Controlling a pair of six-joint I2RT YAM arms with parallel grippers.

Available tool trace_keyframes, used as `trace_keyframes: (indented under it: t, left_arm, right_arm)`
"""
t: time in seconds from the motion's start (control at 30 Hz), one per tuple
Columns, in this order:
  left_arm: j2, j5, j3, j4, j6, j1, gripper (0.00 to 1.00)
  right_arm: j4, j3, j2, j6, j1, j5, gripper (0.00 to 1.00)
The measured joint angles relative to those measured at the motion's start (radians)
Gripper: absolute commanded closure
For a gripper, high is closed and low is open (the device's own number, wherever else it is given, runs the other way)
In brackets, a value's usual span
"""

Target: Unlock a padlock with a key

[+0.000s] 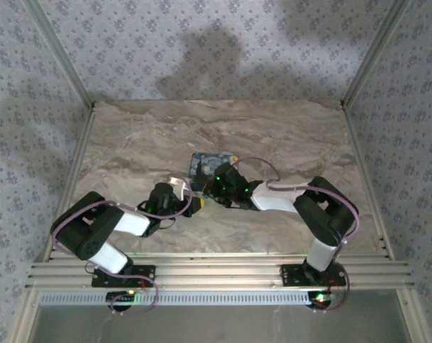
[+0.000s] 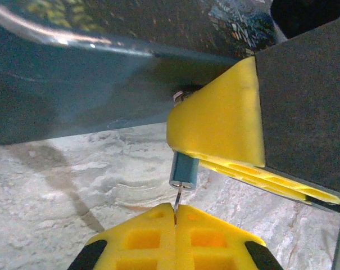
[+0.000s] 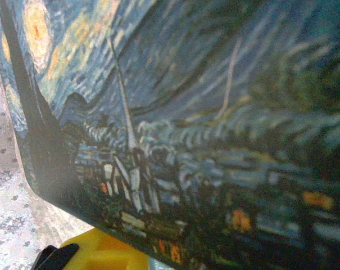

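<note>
Centre of the top view, the picture-covered box (image 1: 214, 161) lies well clear of the worktop (image 1: 130, 136) edges, with open marble beyond. The left end effector (image 2: 175, 219) is closed on the key (image 2: 184, 170), just below the box's dark side. The right end effector (image 1: 208, 184) holds the small blue padlock beside that side.
</note>
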Motion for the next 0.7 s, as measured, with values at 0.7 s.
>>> trace_keyframes:
  t: [0.7]
  left_arm:
    - [-0.110,-0.461,0.176,-0.467,0.448,-0.248,1.00]
  right_arm:
    - [-0.245,0.100,0.002,-0.041,-0.029,-0.060,0.63]
